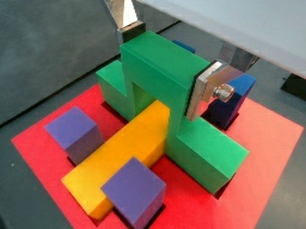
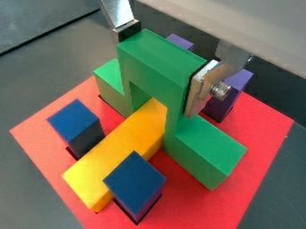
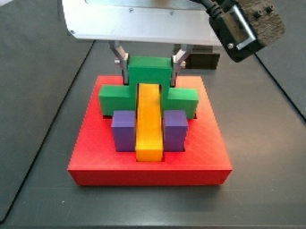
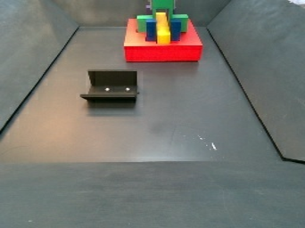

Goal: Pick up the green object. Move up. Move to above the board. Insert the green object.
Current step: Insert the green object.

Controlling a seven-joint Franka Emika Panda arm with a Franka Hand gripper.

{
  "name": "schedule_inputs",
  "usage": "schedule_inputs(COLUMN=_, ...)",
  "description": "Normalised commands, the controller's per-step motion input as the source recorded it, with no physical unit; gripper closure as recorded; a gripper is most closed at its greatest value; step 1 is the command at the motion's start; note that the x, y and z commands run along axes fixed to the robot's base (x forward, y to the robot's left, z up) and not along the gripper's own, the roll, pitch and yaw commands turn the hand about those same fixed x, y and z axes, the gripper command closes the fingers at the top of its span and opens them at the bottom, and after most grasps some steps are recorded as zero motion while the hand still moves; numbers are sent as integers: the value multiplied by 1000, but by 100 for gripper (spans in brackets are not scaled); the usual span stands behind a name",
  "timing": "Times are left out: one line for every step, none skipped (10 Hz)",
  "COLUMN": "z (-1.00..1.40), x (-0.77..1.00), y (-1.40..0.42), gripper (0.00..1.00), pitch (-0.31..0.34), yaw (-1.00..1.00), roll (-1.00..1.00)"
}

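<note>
The green object (image 1: pixel 156 76) is an arch that straddles the long yellow bar (image 1: pixel 125 148) on the red board (image 1: pixel 36 134). Its legs reach down to the board on either side of the bar. My gripper (image 1: pixel 165 61) is shut on the raised middle block, one silver finger on each side face. Both wrist views show this grip; the green object (image 2: pixel 156 76), gripper (image 2: pixel 164 61) and board (image 2: pixel 36 130) show here too. In a side view the gripper (image 3: pixel 149 59) comes down onto the green object (image 3: pixel 149 72) at the far part of the board (image 3: pixel 149 165).
Purple blocks (image 3: pixel 123 130) (image 3: pixel 176 127) flank the yellow bar (image 3: pixel 148 121). Blue blocks (image 2: pixel 74 125) (image 2: pixel 134 179) stand on its other end. The fixture (image 4: pixel 111 86) stands on the dark floor, well away from the board (image 4: pixel 163 52). Grey walls enclose the floor.
</note>
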Motion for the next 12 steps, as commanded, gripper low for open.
schedule_inputs(z=-97, x=49, y=-63, gripper=100, pitch=-57, yaw=31, roll=-37)
schedule_inputs(z=-103, x=37, y=-54, gripper=100, pitch=-60, yaw=9, roll=-16)
schedule_inputs(z=-117, x=31, y=0, gripper=100, pitch=-47, yaw=0, roll=0)
schedule_inputs(z=-203, x=74, y=0, gripper=100, pitch=-51, yaw=11, roll=0)
schedule_inputs(z=-211, x=97, y=23, gripper=100, pitch=-40, yaw=14, roll=4)
schedule_inputs(z=-206, x=109, y=0, gripper=100, pitch=-37, yaw=29, roll=0)
schedule_inputs(z=-289, x=83, y=0, gripper=100, pitch=-70, yaw=0, roll=0)
schedule_inputs(z=-394, x=49, y=0, gripper=100, pitch=-97, yaw=0, roll=3)
schedule_inputs(z=-474, x=23, y=0, gripper=100, pitch=-104, yaw=0, roll=44)
schedule_inputs(z=-520, x=6, y=0, gripper=100, pitch=-109, yaw=0, roll=59)
schedule_inputs(z=-540, x=0, y=0, gripper=100, pitch=-116, yaw=0, roll=61)
schedule_inputs(z=-351, x=0, y=0, gripper=100, pitch=-60, yaw=0, roll=63)
